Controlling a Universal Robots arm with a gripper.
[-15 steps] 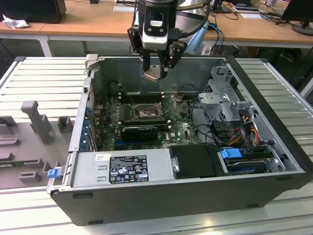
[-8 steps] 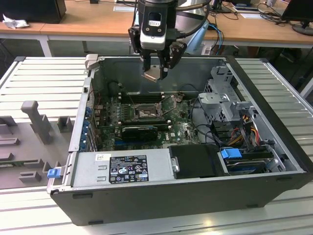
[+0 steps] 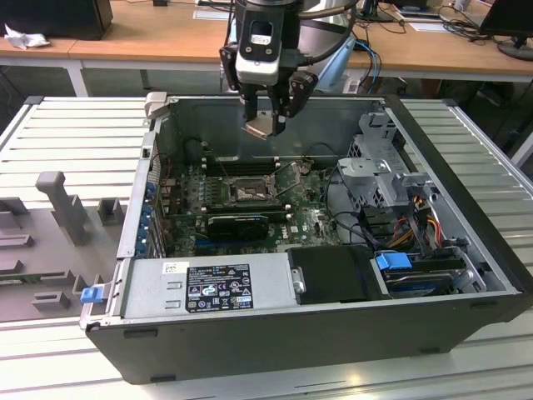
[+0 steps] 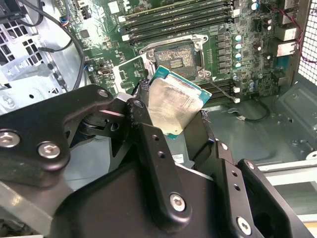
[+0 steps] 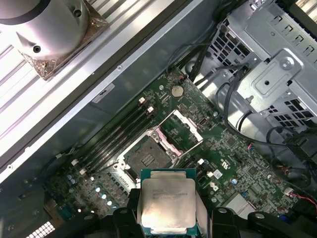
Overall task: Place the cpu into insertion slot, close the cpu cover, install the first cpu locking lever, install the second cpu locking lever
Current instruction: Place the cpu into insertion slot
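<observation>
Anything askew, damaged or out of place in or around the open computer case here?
Nothing looks damaged or spilled. The cpu is clamped in the gripper above the case, tilted rather than level in the exterior view. The insertion slot is bare, and the cpu cover is swung open beside it.

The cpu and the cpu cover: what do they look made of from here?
The cpu: a dull silver-grey metal lid, brushed-looking with soft glare, on a green board-like base, probably laminate. The cpu cover: thin bare sheet metal, likely steel, bright silvery edges catching the light around an open window.
</observation>
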